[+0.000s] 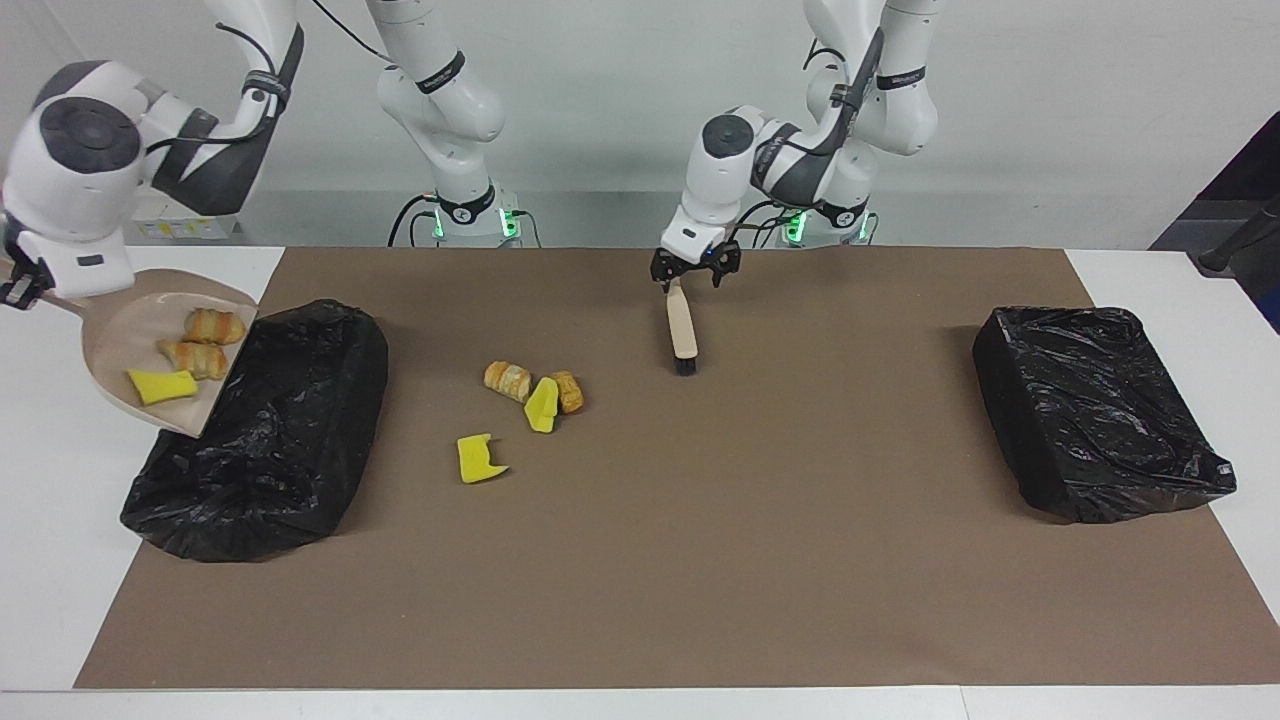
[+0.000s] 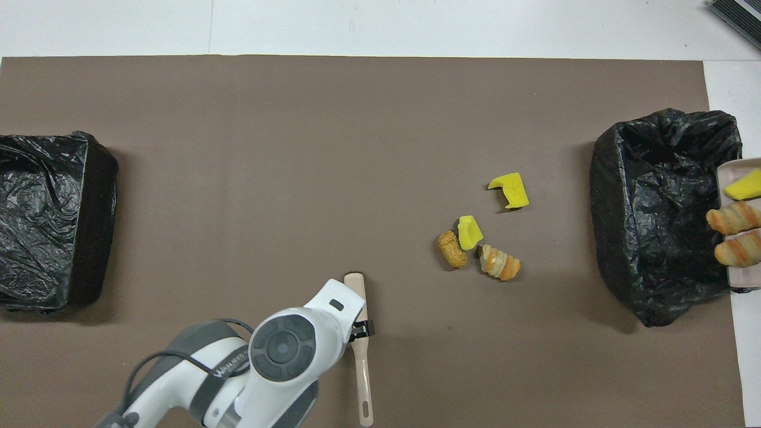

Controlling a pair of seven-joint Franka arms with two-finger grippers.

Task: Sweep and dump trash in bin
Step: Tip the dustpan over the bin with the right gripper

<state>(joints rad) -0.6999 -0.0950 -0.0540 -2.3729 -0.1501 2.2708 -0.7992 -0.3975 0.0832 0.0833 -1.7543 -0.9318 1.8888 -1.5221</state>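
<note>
In the facing view, the left gripper [image 1: 697, 271] hung over the handle end of the wooden brush [image 1: 682, 333], its jaws spread wide and apparently clear of the handle. The brush lay flat on the matte brown mat [image 1: 700, 560], bristles pointing away from the robots. The right gripper [image 1: 14, 287] held the smooth beige plastic dustpan [image 1: 112, 336] by its handle, tilted over the crinkled black bag-lined bin [image 1: 290, 430] at the right arm's end. Two ridged pastry rolls [image 1: 205, 340] and a yellow sponge wedge [image 1: 160, 386] sat in the pan.

From overhead, four scraps [image 2: 478, 238] lay on the mat between the brush and that bin: two angular sponge chunks, two pastry pieces. A second bin [image 2: 47, 220] sat at the left arm's end.
</note>
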